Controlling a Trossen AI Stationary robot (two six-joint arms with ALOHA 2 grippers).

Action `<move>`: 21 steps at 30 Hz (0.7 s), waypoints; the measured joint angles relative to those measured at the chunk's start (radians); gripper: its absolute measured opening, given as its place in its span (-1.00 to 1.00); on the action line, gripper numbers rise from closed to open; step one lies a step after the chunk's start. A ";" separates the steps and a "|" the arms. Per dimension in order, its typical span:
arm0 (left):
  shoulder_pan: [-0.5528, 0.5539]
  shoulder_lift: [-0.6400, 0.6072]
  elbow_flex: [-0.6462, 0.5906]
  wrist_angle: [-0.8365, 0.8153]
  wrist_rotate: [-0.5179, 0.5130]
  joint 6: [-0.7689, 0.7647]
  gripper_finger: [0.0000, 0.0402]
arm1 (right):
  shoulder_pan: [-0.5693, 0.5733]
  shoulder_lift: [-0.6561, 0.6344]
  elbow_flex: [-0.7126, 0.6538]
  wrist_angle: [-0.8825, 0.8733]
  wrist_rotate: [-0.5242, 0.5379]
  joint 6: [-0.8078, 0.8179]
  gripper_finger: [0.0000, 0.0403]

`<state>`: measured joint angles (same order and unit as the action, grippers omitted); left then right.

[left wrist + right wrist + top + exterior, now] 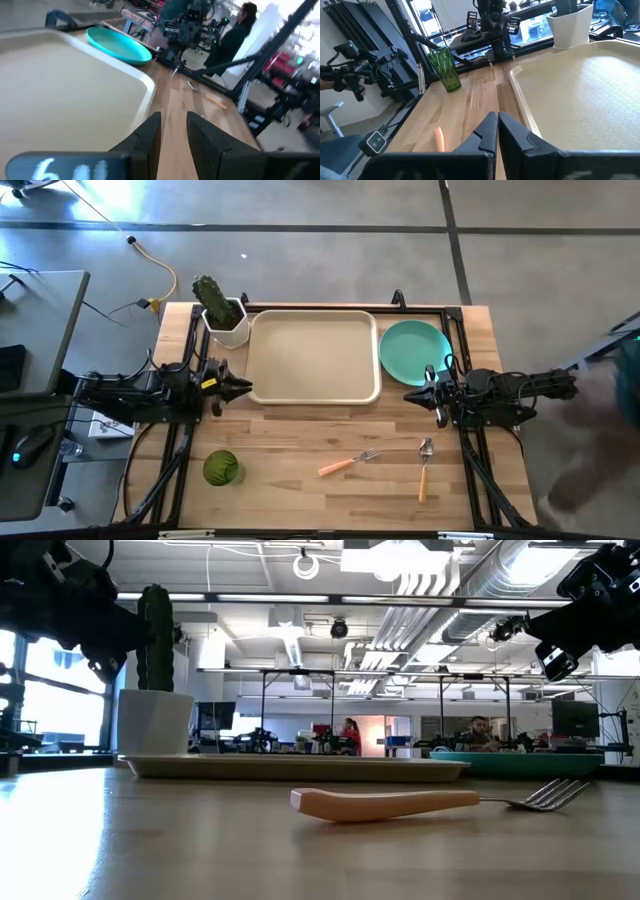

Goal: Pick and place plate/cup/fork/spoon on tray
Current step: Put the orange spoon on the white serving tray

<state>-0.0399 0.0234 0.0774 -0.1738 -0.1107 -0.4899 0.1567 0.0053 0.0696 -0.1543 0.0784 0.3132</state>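
The beige tray (313, 355) lies at the table's far middle. The teal plate (415, 350) lies flat on the table just right of the tray, also in the low view (520, 762). The green cup (221, 468) stands upright at the near left (445, 70). The fork (350, 462) and the spoon (424, 465) lie on the wood near the front edge. My left gripper (245, 388) hovers at the tray's left near corner, its fingers a little apart (174, 130) and empty. My right gripper (410, 395) hovers at the tray's right near corner, shut (497, 125) and empty.
A white pot with a cactus (225, 315) stands at the tray's far left corner. Bare wood lies between the tray's near rim and the fork and spoon. Black frame rails run along the table's left and right sides. People show in the room beyond the table.
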 joint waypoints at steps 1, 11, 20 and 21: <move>0.000 0.000 0.000 0.000 0.000 -0.030 -0.59 | 0.000 0.000 0.000 0.000 0.000 0.000 -0.97; 0.000 0.000 0.000 0.015 -0.025 -0.158 -0.59 | 0.000 0.000 -0.002 0.044 0.000 0.203 -0.97; 0.000 0.000 0.000 0.023 -0.035 -0.188 -0.59 | 0.000 0.000 -0.002 0.096 0.019 0.440 -0.97; 0.000 0.000 0.000 0.023 -0.035 -0.188 -0.59 | 0.000 0.000 -0.002 0.118 0.036 0.477 -0.97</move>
<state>-0.0399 0.0231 0.0776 -0.1511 -0.1459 -0.6777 0.1570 0.0055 0.0677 -0.0365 0.1140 0.7903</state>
